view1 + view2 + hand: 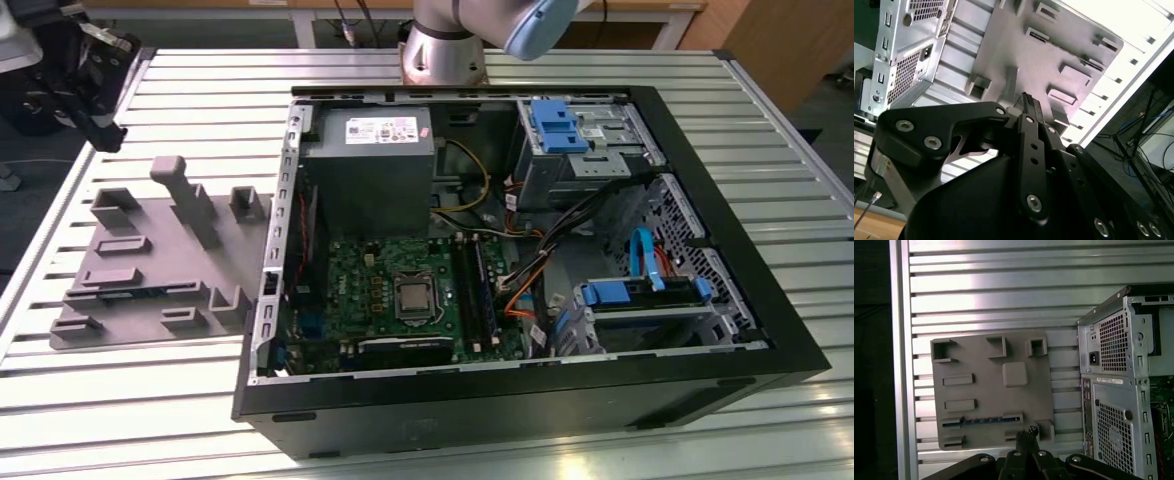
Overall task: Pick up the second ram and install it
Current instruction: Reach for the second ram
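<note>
While one second ram lies in one grey tray, the gripper hovers nearby, pressed together.

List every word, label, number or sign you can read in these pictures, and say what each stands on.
No text can be quoted as it reads.
On the power supply, exterior view, a white sticker: printed, too small to read.
On the case rear panel, first wrist view, a white label strip: blurred, unreadable.
On the motherboard: markings too small to read.
On the second ram in the grey tray: no legible print.
</note>
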Controlling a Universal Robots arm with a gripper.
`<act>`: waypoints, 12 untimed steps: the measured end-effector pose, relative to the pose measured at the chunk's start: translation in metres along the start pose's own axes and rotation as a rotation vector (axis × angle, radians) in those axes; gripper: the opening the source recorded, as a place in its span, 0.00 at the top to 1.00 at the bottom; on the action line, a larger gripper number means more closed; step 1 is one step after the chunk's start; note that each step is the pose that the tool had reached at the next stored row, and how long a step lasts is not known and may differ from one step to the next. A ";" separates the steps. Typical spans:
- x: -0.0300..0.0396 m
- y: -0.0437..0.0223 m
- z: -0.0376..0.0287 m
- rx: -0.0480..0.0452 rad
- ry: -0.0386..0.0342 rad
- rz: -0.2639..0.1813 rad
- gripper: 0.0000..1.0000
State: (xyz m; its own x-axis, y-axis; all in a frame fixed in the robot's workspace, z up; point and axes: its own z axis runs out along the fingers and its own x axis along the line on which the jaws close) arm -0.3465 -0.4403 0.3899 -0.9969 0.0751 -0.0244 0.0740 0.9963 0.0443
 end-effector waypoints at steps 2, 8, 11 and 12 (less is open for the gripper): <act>0.0031 -0.0002 -0.0001 0.0000 -0.0001 0.000 0.89; 0.0290 -0.0022 -0.0005 0.0000 0.0000 0.000 0.89; 0.0389 -0.0031 -0.0003 -0.0001 -0.0001 0.000 0.89; 0.0415 -0.0033 -0.0004 0.0000 0.0000 0.000 0.89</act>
State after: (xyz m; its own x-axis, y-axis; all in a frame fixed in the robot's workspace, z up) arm -0.3882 -0.4404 0.3891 -0.9969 0.0751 -0.0245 0.0740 0.9963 0.0443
